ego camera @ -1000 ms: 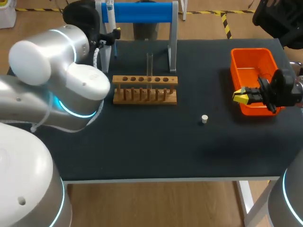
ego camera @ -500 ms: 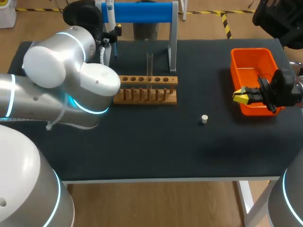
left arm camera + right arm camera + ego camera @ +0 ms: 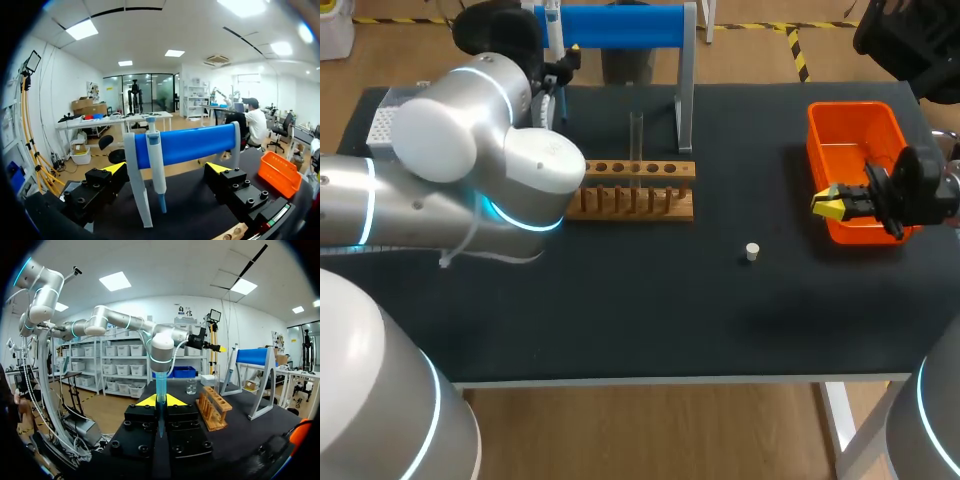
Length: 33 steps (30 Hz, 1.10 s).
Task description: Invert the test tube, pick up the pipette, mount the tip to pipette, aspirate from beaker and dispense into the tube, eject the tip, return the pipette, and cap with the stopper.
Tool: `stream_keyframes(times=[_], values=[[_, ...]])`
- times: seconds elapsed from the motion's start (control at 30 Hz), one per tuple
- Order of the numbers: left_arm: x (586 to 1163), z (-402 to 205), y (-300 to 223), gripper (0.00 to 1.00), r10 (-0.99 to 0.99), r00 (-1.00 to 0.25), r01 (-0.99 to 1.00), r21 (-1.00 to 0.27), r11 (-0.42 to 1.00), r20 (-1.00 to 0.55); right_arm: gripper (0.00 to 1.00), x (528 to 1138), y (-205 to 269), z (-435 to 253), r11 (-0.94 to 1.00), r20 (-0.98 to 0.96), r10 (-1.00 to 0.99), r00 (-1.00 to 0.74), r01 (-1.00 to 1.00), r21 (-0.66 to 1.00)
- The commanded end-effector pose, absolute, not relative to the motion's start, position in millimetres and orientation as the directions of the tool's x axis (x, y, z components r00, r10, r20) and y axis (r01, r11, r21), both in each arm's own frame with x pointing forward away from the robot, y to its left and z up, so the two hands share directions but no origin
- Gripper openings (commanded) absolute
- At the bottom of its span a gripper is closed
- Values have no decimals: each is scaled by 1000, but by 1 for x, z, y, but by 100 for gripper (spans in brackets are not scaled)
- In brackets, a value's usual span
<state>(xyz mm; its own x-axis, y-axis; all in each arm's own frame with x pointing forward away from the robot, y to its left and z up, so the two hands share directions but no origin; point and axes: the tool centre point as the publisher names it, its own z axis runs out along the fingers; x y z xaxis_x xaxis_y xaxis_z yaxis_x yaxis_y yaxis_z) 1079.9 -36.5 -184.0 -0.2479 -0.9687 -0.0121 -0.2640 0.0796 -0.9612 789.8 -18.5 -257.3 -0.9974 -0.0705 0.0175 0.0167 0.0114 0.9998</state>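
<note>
Pipette (image 3: 155,167) is hung on stand (image 3: 195,144) at 11 o'clock of worktop (image 3: 620,300). White body, blue cap and blue lower end. It is judged light, stiff and slick, best taken on the mid body. Left gripper (image 3: 166,169) is spread wide around it, not touching. Right gripper (image 3: 161,401), at 3 o'clock, is closed on what appears to be a blue tip (image 3: 160,385).

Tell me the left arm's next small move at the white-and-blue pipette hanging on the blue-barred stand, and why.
Probably ease the left gripper a little further ahead. Its fingers stand open to either side of the white-and-blue pipette, which hangs from the blue-barred stand just ahead of the yellow tips, apparently untouched. Closing now might miss it.
</note>
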Motion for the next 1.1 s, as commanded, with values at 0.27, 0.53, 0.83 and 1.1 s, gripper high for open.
stream_keyframes(times=[0.27, 0.53, 0.83, 1.1], values=[[1101, -193, -36, 100, -969, -245, -243, -969, 52, 10, 0, 789, -19, -257, 13, 17, -70, -997, 16, 1000], [1112, -195, -37, 100, -968, -249, -232, -972, 47, 12, 0, 789, -19, -257, 13, 17, -70, -997, 16, 1000], [1120, -199, -40, 98, -970, -244, -230, -973, 38, 20, 0, 789, -19, -257, 13, 17, -70, -997, 16, 1000], [1129, -201, -45, 72, -970, -242, -234, -972, 37, 21, 0, 789, -19, -257, 13, 17, -70, -997, 16, 1000]])
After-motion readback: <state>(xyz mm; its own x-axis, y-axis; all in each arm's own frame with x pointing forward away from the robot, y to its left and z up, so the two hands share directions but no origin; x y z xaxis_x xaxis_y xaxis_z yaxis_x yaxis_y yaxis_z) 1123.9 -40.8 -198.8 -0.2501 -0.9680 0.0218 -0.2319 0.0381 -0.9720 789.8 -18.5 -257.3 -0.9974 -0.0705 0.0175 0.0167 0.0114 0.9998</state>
